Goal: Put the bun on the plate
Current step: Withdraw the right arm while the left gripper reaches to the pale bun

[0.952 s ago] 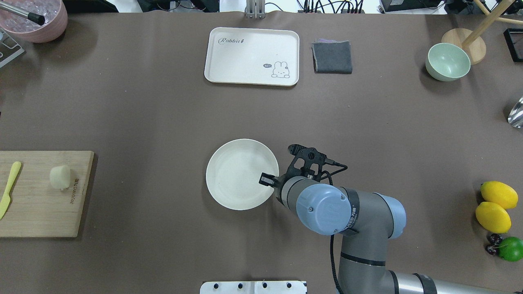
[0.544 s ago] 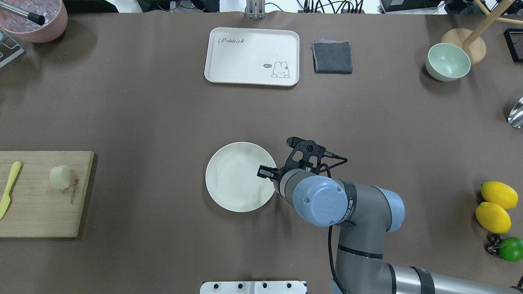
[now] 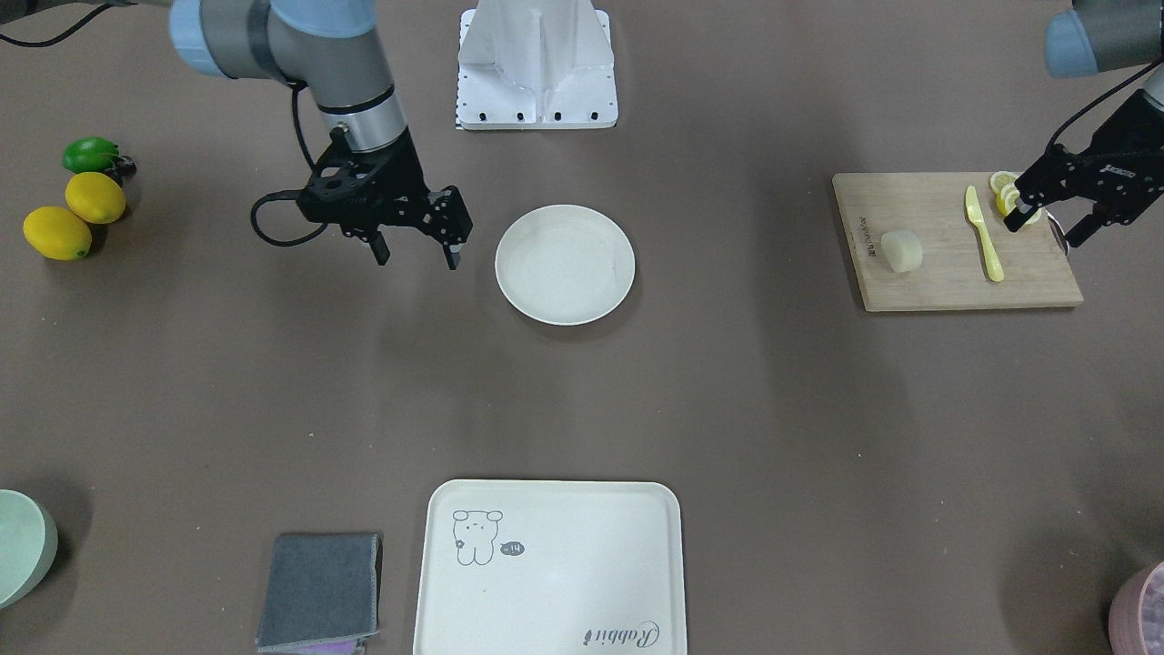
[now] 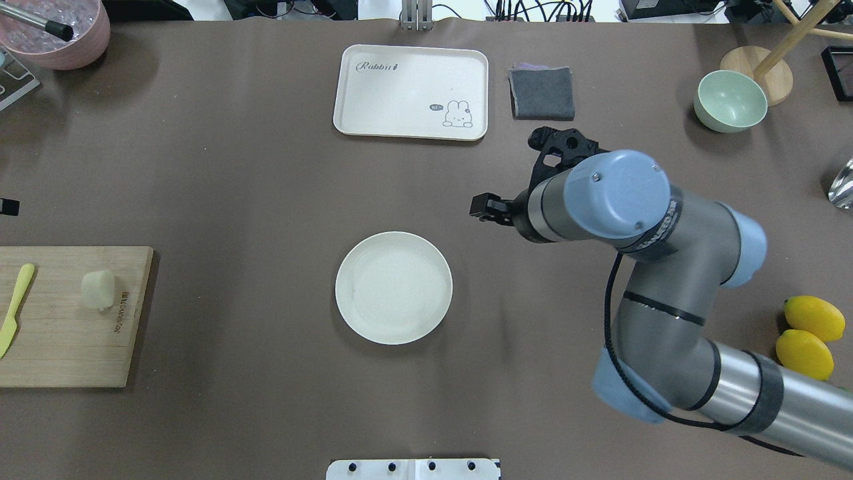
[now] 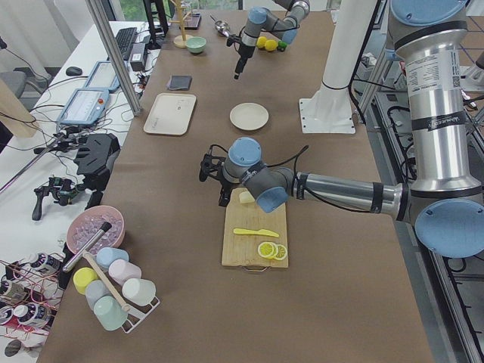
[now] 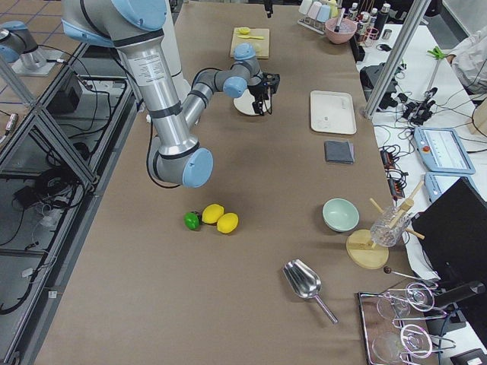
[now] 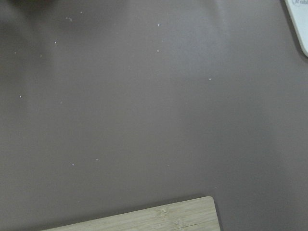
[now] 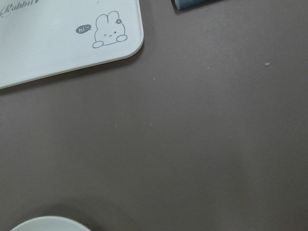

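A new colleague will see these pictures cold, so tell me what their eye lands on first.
First, the empty white plate in the middle of the brown table, with the right gripper hanging open beside it, holding nothing. Then the pale bun sitting on the wooden board at the table's end, with the left gripper open near that board.
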Robot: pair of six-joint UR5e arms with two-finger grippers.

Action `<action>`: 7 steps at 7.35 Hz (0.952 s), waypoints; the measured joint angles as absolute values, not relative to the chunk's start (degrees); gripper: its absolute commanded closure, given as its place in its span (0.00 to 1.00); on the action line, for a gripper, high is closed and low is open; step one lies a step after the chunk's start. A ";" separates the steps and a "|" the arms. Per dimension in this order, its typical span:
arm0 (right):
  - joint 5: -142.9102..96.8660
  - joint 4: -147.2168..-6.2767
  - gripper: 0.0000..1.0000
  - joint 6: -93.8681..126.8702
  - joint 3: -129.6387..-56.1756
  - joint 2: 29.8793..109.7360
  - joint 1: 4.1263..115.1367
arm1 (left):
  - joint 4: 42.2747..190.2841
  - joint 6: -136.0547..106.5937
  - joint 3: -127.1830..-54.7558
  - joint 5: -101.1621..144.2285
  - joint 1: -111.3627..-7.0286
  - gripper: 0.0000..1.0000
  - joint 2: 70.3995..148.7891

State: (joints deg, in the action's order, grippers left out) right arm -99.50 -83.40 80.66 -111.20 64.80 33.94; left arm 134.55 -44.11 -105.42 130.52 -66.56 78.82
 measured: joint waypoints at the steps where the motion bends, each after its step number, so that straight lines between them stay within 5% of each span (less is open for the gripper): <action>1: -104.17 -83.73 0.00 75.66 -112.65 67.01 38.46 | 134.58 -46.83 -105.54 128.63 -63.45 0.03 78.38; 5: -117.19 -83.52 0.00 55.12 -115.25 75.73 52.17 | 135.81 -60.39 -105.49 112.95 -45.62 0.06 77.42; 7: -119.33 -83.35 0.00 50.95 -115.68 77.95 54.98 | 135.87 -62.60 -104.74 108.53 -41.17 0.28 77.36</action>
State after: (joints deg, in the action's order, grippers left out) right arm -119.33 -83.35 50.95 -115.68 77.95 54.98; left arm 135.87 -62.60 -104.74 108.53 -41.17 77.36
